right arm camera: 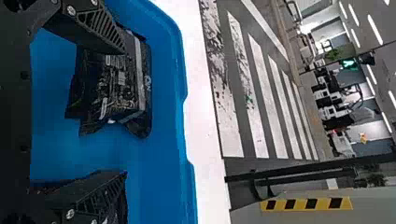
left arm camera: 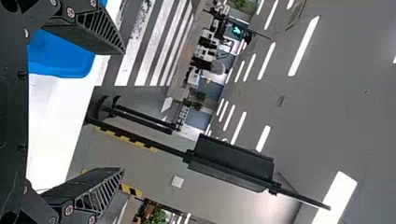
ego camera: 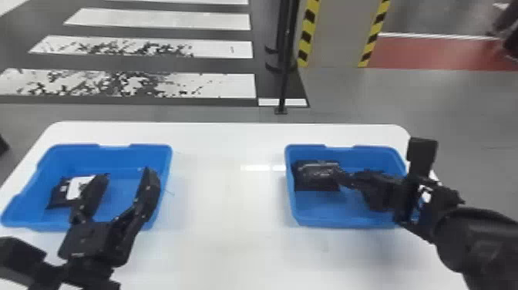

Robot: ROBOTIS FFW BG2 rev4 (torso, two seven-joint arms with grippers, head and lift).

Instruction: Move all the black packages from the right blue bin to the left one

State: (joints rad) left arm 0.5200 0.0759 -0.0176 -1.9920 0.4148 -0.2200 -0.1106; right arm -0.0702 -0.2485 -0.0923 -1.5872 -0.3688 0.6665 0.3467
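Observation:
My left gripper [ego camera: 122, 185] stands open over the left blue bin [ego camera: 123, 154], where a black package with a white label [ego camera: 61, 194] lies partly behind one finger. In the left wrist view the same gripper [left arm camera: 123, 112] has nothing between its fingers. Over the right blue bin [ego camera: 323, 216] is my right gripper [ego camera: 352, 179], beside dark packages [ego camera: 316, 175] at the bin's left side. From the right wrist, the open gripper [right arm camera: 125, 112] has one finger over the edge of the black packages [right arm camera: 121, 88]; something dark lies by its other finger, and I cannot tell what.
Both bins stand on a white table [ego camera: 227, 200] with a wide stretch of tabletop between them. Beyond its far edge, a thin black post [ego camera: 285, 77] rises from the floor near a panel with yellow and black stripes [ego camera: 308, 34].

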